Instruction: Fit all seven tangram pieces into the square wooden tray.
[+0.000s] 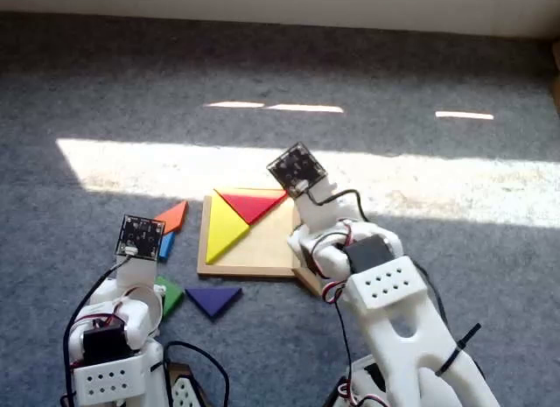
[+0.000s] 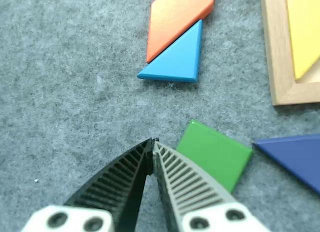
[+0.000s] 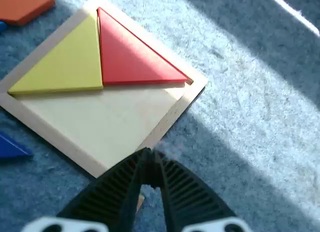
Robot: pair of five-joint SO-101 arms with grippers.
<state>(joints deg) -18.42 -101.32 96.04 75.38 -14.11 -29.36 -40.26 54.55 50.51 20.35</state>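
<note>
The square wooden tray point(image 1: 262, 248) holds a yellow triangle point(image 1: 224, 228) and a red triangle point(image 1: 252, 203) edge to edge, with half its floor bare. The right gripper point(image 3: 148, 154), pinched closed and empty, hangs over the tray's rim. The left gripper point(image 2: 152, 142), also closed on nothing, sits just beside the green square point(image 2: 215, 154). The orange parallelogram point(image 1: 173, 215), light-blue triangle point(image 1: 165, 244) and dark-blue triangle point(image 1: 213, 298) lie on sun-striped grey carpet point(image 1: 394, 74).

tray point(image 1: 249, 270) | inside: yellow triangle point(image 1: 223, 228), red triangle point(image 1: 252, 204) | outside: orange point(image 1: 172, 216), blue point(image 1: 165, 244), green point(image 1: 171, 295), navy point(image 1: 213, 299) pieces
</note>
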